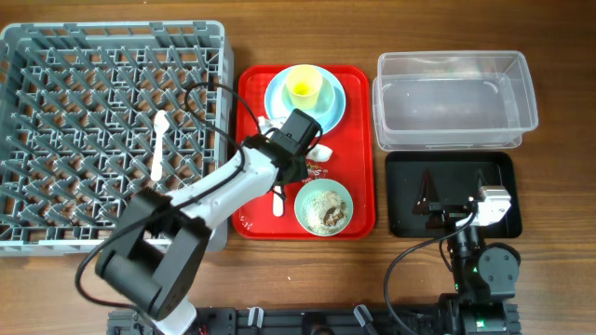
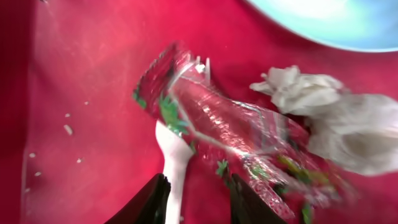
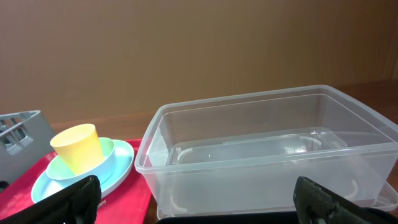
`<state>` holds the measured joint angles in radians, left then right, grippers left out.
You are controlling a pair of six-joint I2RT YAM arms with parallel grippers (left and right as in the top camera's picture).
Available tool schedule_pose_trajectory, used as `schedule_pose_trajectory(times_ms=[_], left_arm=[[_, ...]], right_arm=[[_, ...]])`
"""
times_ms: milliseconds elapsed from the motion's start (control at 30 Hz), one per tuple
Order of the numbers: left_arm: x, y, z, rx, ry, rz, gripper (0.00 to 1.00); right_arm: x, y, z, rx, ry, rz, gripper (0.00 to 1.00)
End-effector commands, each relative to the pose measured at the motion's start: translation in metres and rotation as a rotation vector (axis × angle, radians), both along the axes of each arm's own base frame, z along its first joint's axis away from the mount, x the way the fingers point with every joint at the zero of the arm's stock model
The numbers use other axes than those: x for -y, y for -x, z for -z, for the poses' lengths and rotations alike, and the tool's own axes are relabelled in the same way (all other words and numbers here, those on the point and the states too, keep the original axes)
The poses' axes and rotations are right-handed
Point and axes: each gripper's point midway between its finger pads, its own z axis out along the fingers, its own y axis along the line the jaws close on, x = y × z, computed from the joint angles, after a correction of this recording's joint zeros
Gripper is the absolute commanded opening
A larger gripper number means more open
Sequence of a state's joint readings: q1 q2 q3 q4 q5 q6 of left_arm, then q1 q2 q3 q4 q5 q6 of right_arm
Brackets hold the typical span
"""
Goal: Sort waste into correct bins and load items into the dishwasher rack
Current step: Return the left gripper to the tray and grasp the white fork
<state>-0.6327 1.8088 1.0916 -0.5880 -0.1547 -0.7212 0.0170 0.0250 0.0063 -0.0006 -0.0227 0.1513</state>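
Note:
My left gripper [image 1: 300, 140] hangs low over the red tray [image 1: 358, 140], open, its fingers [image 2: 196, 202] on either side of the handle of a white fork [image 2: 176, 155]. A crinkled red wrapper [image 2: 230, 124] lies across the fork, with a crumpled white paper scrap [image 2: 323, 112] beside it. A pale blue plate [image 1: 337, 98] carries a mint bowl and the yellow cup [image 1: 304, 88]. A second bowl [image 1: 323, 207] holds food crumbs. A white spoon [image 1: 160, 144] lies in the grey rack [image 1: 56, 56]. My right gripper [image 1: 445, 200] is open and empty over the black tray [image 1: 498, 167], facing the clear tub [image 3: 267, 149].
Loose rice-like crumbs [image 2: 67, 129] lie on the red tray floor. The rack stands close against the red tray's left side. The clear tub [image 1: 454, 98] sits behind the black tray. The yellow cup [image 3: 78, 146] and a rack corner [image 3: 18, 134] show left of the tub.

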Motion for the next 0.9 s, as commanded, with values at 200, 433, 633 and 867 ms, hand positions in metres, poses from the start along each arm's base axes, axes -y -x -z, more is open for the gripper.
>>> schedule_pose_trajectory(times_ms=[200, 433, 633, 867], left_arm=[[-0.017, -0.012, 0.014, 0.011, -0.036, -0.063, 0.39], [-0.016, -0.014, 0.028, 0.006, -0.044, -0.063, 0.37], [-0.016, -0.014, 0.032, 0.000, -0.048, -0.063, 0.22], [-0.029, -0.022, 0.009, 0.075, -0.100, -0.086, 0.04]], right_arm=[[-0.003, 0.000, -0.001, 0.005, 0.017, -0.014, 1.00], [-0.003, 0.000, -0.001, 0.005, 0.017, -0.014, 0.99], [-0.003, 0.000, -0.001, 0.005, 0.018, -0.014, 1.00], [-0.003, 0.000, -0.001, 0.005, 0.017, -0.014, 1.00]])
